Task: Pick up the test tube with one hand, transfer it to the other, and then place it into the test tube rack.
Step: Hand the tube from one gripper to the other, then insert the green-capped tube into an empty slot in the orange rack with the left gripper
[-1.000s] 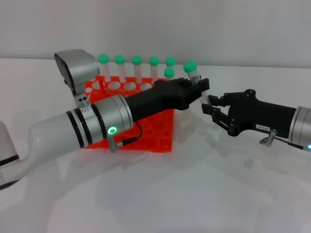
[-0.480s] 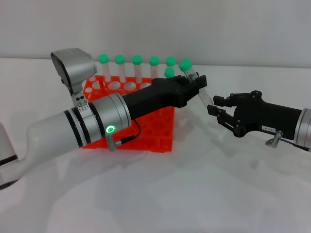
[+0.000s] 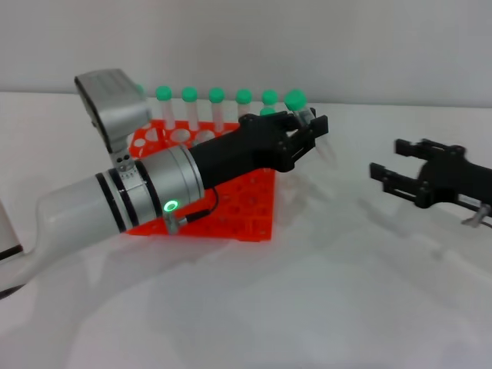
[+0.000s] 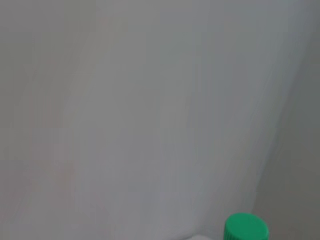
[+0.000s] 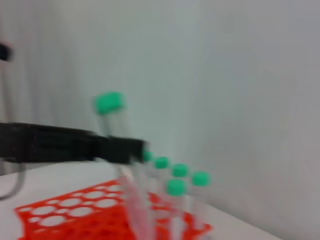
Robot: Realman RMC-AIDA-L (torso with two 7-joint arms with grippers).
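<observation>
The test tube [image 3: 317, 137] is clear with a green cap [image 3: 295, 98]. It is tilted and held in my left gripper [image 3: 314, 131], the black one on the thick silver-white arm with a green light, over the right rear corner of the orange-red rack [image 3: 244, 206]. My right gripper [image 3: 384, 158], black with a silver-grey wrist, is open and empty well to the right of the tube. The right wrist view shows the tube [image 5: 120, 130] clamped by the left gripper's black fingers [image 5: 117, 149] above the rack [image 5: 65, 215]. The left wrist view shows only the green cap [image 4: 245, 230].
Several green-capped tubes [image 3: 217, 108] stand in the rack's rear row and show in the right wrist view [image 5: 176, 187]. The left arm's silver wrist camera housing rises over the rack's left side. A white tabletop [image 3: 330, 292] lies around the rack, with a pale wall behind.
My right gripper has drawn back to the right, away from the tube's lower end. My left gripper keeps its hold on the tube and has shifted slightly left toward the rack.
</observation>
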